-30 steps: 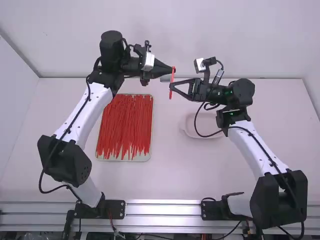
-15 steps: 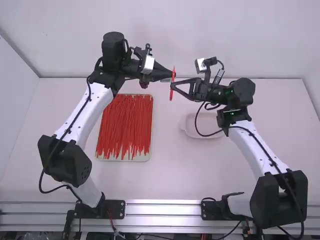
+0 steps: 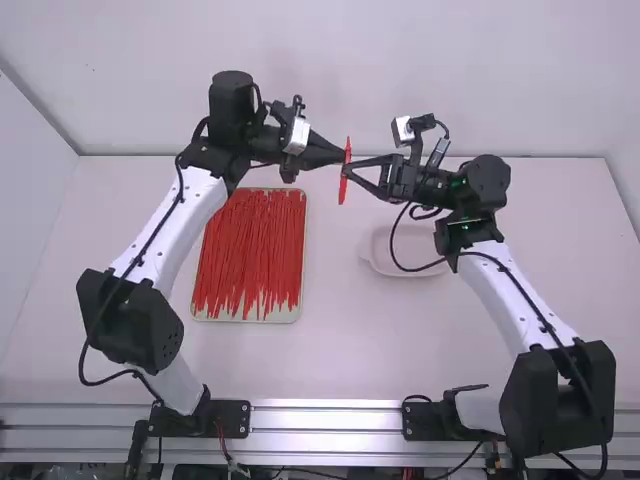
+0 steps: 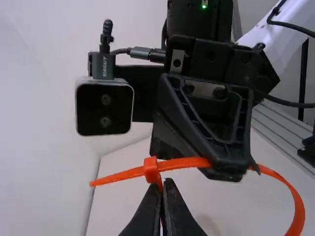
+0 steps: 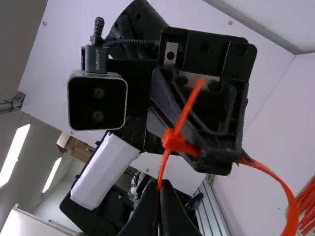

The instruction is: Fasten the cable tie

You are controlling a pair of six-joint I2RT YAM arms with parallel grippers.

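Observation:
A red cable tie (image 3: pixel 345 172) hangs in the air above the table's far middle, held between both grippers. My left gripper (image 3: pixel 336 156) comes in from the left, my right gripper (image 3: pixel 352 176) from the right, tips almost touching. In the left wrist view my left gripper (image 4: pixel 161 182) is shut on the cable tie (image 4: pixel 177 164) right under its head, and the right gripper (image 4: pixel 224 167) pinches the strap beside it. In the right wrist view my right gripper (image 5: pixel 158 186) is shut on the cable tie (image 5: pixel 172 140) tail, and a strap loop curves off beside the left gripper (image 5: pixel 216 155).
A tray (image 3: pixel 297 312) full of loose red cable ties lies on the table under the left arm. A white shallow dish (image 3: pixel 378 262) sits below the right arm's wrist.
The left arm's wrist has shifted slightly to the right, closing in on the right gripper. The cable tie stays pinched between both; the right arm has barely moved.

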